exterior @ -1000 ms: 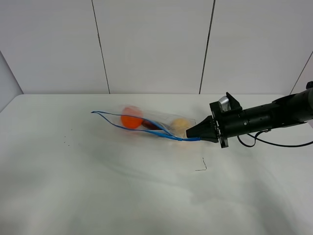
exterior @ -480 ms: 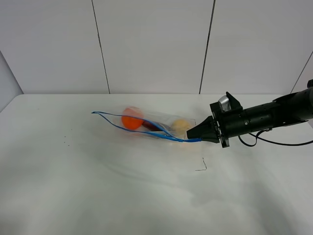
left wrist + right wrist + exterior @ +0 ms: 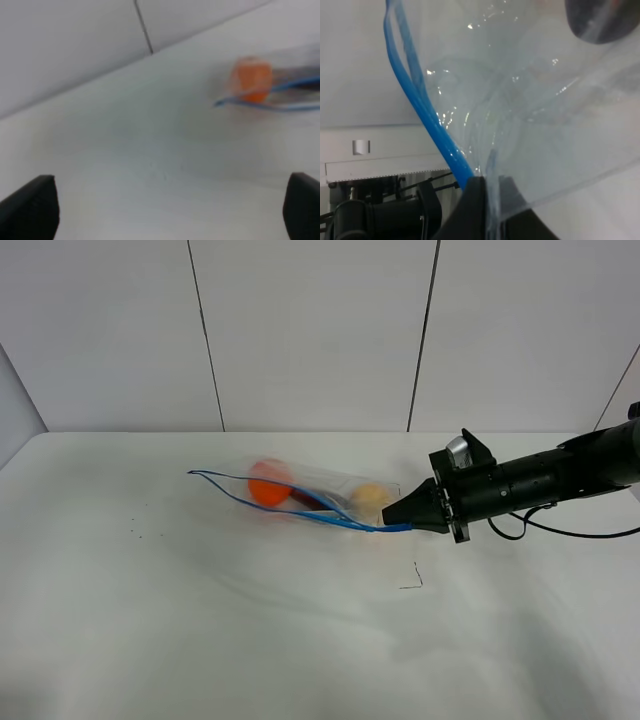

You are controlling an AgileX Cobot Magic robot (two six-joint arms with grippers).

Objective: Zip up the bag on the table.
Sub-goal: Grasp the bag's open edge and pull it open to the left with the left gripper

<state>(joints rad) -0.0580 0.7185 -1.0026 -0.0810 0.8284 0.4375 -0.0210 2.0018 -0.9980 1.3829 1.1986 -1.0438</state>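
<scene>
The clear crinkly bag lies on the white table, near the centre towards the back. An orange, a dark eggplant and a pale pear show through it. Its blue zipper strip gapes open at the left end. My right gripper is shut on the strip's right end. In the right wrist view the fingertips pinch the blue strip and plastic. My left gripper is open, well short of the bag. It is out of the exterior high view.
A small dark mark lies on the table in front of the right gripper. A black cable trails from the right arm. A few tiny specks dot the left side. A panelled wall stands behind the table's far edge.
The open left end of the blue strip has shifted very slightly. The right arm stays where it was; the left has moved and risen.
</scene>
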